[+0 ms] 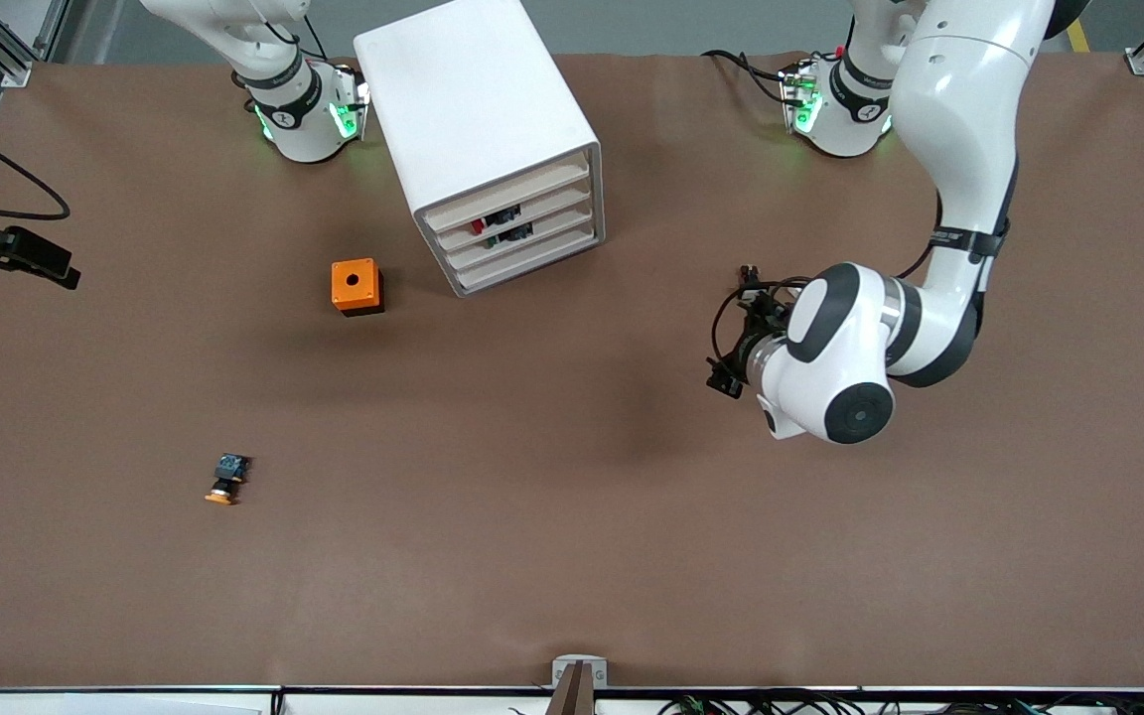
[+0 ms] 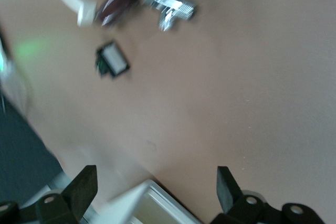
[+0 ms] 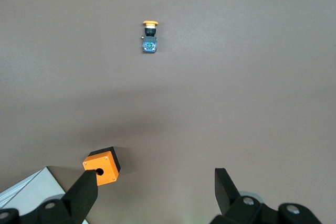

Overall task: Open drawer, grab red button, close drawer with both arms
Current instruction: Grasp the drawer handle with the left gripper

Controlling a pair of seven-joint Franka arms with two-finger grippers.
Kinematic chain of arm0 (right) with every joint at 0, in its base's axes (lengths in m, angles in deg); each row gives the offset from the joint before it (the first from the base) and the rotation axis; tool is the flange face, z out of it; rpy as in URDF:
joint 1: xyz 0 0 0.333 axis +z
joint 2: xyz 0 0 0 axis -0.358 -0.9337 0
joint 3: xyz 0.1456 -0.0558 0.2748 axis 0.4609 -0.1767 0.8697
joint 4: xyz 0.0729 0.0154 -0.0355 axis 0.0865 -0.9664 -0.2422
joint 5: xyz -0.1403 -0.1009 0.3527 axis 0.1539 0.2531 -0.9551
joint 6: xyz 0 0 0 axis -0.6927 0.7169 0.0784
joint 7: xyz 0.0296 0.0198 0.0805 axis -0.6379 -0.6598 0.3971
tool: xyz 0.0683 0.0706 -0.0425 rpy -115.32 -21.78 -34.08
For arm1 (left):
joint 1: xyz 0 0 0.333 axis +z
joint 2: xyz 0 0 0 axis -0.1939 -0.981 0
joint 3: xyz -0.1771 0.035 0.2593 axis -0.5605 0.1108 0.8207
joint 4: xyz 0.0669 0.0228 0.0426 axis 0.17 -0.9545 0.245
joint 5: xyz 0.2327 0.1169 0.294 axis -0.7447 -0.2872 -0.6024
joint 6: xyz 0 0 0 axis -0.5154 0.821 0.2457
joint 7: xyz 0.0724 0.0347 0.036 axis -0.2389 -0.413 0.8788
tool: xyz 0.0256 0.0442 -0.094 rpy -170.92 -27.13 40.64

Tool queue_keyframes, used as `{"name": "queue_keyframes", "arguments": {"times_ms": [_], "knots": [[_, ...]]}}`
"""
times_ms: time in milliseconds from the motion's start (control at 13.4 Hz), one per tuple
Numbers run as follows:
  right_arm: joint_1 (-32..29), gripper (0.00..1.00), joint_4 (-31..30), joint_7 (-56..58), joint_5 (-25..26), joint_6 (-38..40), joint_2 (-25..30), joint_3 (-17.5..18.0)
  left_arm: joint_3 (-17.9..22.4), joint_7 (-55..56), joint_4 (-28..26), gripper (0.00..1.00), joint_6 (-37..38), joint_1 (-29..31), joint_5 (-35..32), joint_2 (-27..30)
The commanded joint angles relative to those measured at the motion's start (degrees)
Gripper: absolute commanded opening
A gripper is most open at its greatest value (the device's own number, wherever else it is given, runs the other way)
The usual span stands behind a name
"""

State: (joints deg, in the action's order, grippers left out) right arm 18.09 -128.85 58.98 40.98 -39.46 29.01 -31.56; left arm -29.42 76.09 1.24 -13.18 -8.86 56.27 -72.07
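Standing near the top centre of the front view, the boxy white cabinet (image 1: 478,114) has smooth, rounded plastic walls and four shallow cream-fronted drawers stacked in its face, all pushed in. Through the gap over the second drawer (image 1: 520,217) the red-capped button (image 1: 479,226) shows as a small red spot beside a dark body; a green-tipped part lies in the slot below it. The matte brown table (image 1: 572,556) has a soft, paper-like finish.

Just beside the cabinet, toward the right arm's end of the table, sits the orange cube (image 1: 355,285), a blocky shape with a round hole in its top and a dark base. Lower in that view, in the lower-left quarter, the orange-capped button (image 1: 225,479) lies on its side, its bluish rear block pointing up the frame.

From its base at the upper right of the front view the left arm folds down in glossy white segments with black bands, its elbow high and its wrist turned toward the cabinet. The left gripper (image 1: 737,333) hangs over bare table at centre right, its fingers (image 2: 84,186) spread wide with nothing between them.

The right arm's base shows at the upper left, and its gripper at the left edge. In its wrist view the right gripper (image 3: 155,192) looks down on the cube and the orange-capped button, fingers parted and empty.
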Motion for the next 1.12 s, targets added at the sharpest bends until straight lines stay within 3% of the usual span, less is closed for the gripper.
{"name": "queue_keyframes", "arguments": {"times_ms": [0,447,521,670,1042], "knots": [[-1.42,0.99,0.56,-0.8,0.0,0.56,-0.49,0.69,0.43,13.88,1.4,1.0,1.04,-3.15,4.56,-2.59],[-1.59,0.99,0.47,-0.8,-0.08,1.0,-1.19,0.69,0.43,33.65,0.07,0.95,3.32,-5.79,28.1,-7.33],[-1.59,0.99,0.47,-0.8,-0.08,1.0,-1.2,0.69,0.43,37.7,0.25,0.94,3.32,-6.32,29.62,-8.64],[-1.59,0.99,0.47,-0.71,0.0,1.0,-1.2,0.69,0.43,38.79,0.34,0.8,3.32,-8.69,31.55,-9.36],[-1.94,1.0,0.3,-0.71,0.09,1.09,-2.07,0.68,-0.18,45.21,0.34,0.69,3.41,-13.7,38.24,-11.29]]}}
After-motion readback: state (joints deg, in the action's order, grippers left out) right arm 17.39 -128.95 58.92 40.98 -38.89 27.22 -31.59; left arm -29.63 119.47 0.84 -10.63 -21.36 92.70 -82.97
